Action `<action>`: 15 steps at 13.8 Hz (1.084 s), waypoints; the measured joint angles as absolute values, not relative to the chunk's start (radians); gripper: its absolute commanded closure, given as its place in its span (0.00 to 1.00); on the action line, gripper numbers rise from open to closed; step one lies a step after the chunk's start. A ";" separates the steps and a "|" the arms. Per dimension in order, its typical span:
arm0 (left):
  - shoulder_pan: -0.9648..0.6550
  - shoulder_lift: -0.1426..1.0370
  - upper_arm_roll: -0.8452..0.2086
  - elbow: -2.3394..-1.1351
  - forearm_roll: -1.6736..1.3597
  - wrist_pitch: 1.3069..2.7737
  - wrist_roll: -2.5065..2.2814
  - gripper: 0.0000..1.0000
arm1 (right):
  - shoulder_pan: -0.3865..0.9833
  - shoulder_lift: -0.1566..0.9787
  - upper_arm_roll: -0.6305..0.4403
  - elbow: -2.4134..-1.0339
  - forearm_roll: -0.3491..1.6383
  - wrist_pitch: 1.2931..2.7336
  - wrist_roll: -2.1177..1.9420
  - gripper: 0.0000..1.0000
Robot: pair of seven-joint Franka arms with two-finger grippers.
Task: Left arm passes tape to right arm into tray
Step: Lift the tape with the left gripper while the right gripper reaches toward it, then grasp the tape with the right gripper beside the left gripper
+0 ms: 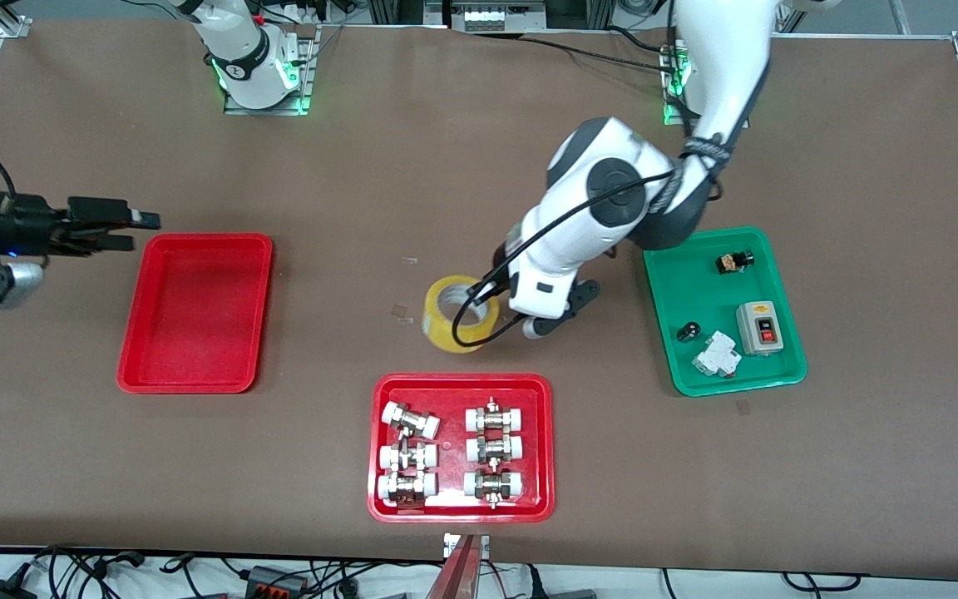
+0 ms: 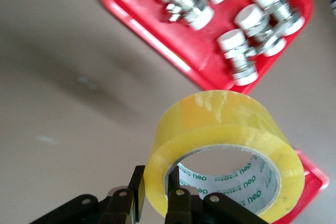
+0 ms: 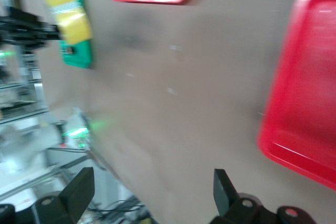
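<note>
The left gripper [image 2: 155, 203] pinches the wall of the tape [image 2: 226, 153], one finger inside its core, above the table. The stiff, light, slick roll seems best taken by its free rim, core axis tilted. The right gripper [image 1: 125, 230] is moving, spread, beside the tray [image 1: 196, 312].

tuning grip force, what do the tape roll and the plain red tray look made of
The tape: glossy translucent yellow plastic film on a pale, probably cardboard, core with green print. The plain red tray: likely moulded plastic, glossy, with rounded corners and sheen along its rim.
</note>
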State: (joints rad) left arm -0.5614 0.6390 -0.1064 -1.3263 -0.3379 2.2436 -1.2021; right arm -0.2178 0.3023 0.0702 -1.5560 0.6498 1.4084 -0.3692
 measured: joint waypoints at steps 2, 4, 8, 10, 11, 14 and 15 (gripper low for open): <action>-0.613 0.689 -0.107 -1.325 -0.338 2.406 -1.262 0.99 | -0.200 0.328 0.083 -1.584 0.733 1.465 -0.377 0.00; -0.651 0.726 -0.107 -1.322 -0.338 2.510 -1.353 0.99 | -0.146 0.344 0.091 -1.609 0.786 1.545 -0.412 0.00; -0.668 0.743 -0.109 -1.296 -0.533 2.548 -1.421 0.97 | -0.049 0.398 0.093 -1.627 0.860 1.713 -0.553 0.00; -0.673 0.744 -0.111 -1.283 -0.644 2.547 -1.422 0.98 | -0.012 0.434 0.093 -1.627 0.906 1.788 -0.620 0.00; -0.677 0.747 -0.114 -1.282 -0.665 2.547 -1.423 0.97 | 0.008 0.447 0.093 -1.627 0.922 1.820 -0.638 0.00; -0.698 0.779 -0.121 -1.264 -0.677 2.548 -1.442 0.97 | 0.065 0.463 0.093 -1.627 0.934 1.890 -0.644 0.00; -0.702 0.797 -0.122 -1.248 -0.683 2.548 -1.451 0.96 | 0.079 0.466 0.093 -1.627 0.943 1.906 -0.644 0.00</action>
